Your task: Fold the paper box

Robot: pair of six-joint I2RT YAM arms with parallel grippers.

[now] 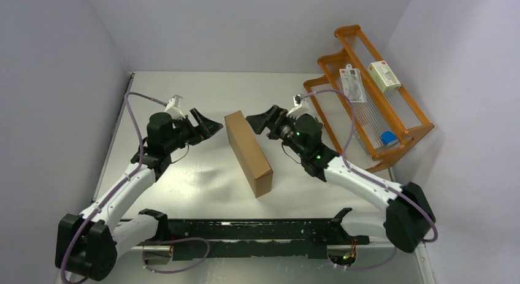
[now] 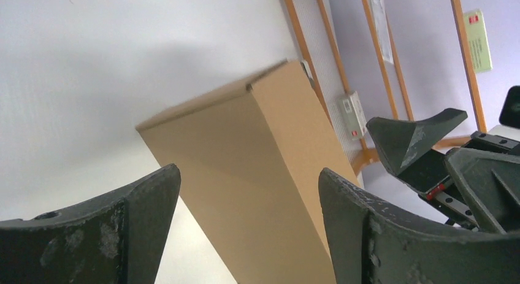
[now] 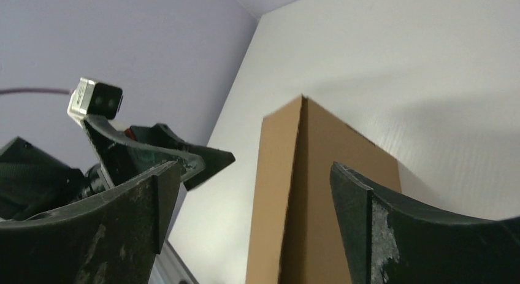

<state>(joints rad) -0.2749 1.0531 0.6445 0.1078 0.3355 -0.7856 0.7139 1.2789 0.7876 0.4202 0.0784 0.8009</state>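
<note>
One brown paper box (image 1: 248, 153), folded shut, stands on a narrow side mid-tabletop (image 1: 190, 180), between two end effectors. Left end effector (image 1: 208, 126): jaws wide, near the box, not touching. Right end effector (image 1: 259, 122): jaws wide, close to the box's far end, gripping nothing. One orange rack (image 1: 351, 31) at right holds several small items.

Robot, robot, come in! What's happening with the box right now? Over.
Left gripper open, right gripper open, nothing held. Box folded shut, standing on edge between them. Orange rack off to the right, not in the way.
</note>
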